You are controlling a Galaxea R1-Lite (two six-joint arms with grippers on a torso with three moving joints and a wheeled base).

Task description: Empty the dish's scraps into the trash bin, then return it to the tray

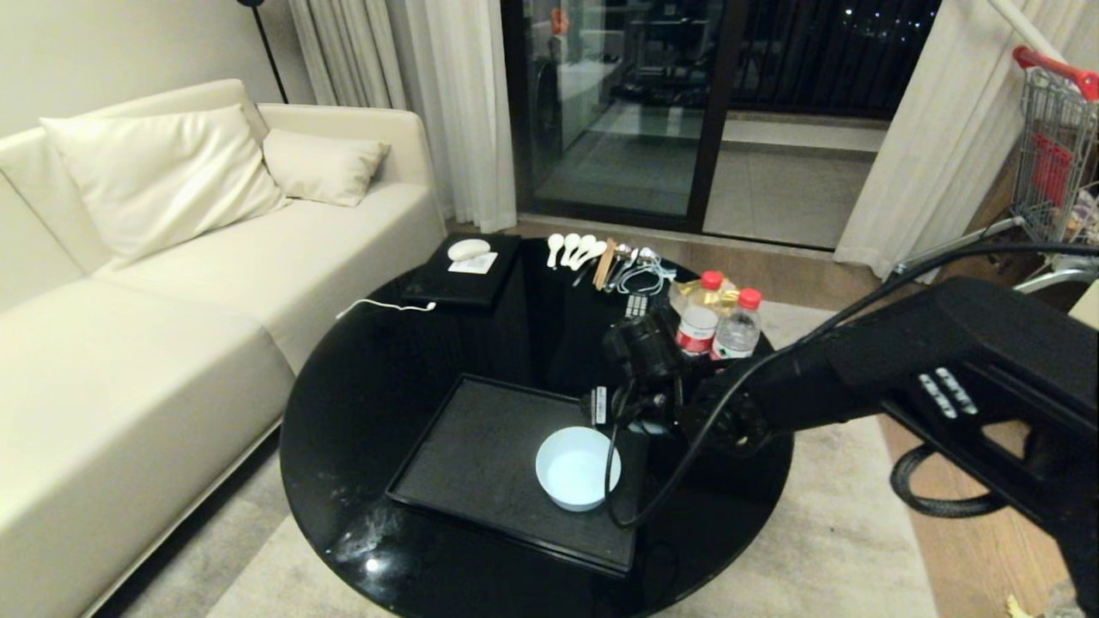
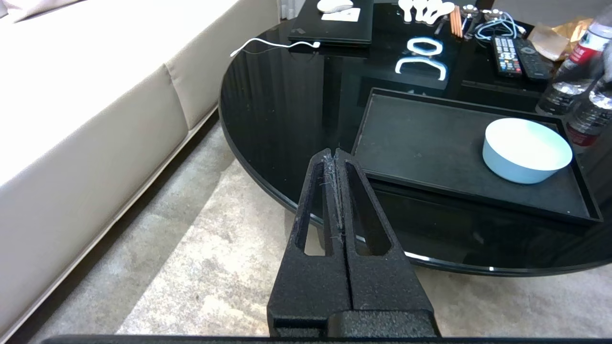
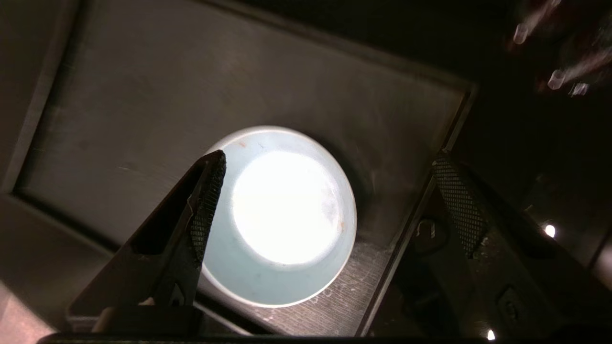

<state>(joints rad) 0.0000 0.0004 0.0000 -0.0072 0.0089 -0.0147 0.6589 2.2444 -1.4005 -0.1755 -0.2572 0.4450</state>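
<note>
Sofa (image 1: 172,283), water bottles (image 1: 721,326) (red caps), spoons (image 1: 573,249), remote (image 2: 507,55).

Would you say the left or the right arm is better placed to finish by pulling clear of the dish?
Right. The right gripper hangs open directly above the empty dish on the tray; the left gripper is shut, off the table's edge.

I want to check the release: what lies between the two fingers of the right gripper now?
In the right wrist view, the open right gripper has the empty dish between its fingers, sitting on the tray. No finger touches it.
</note>
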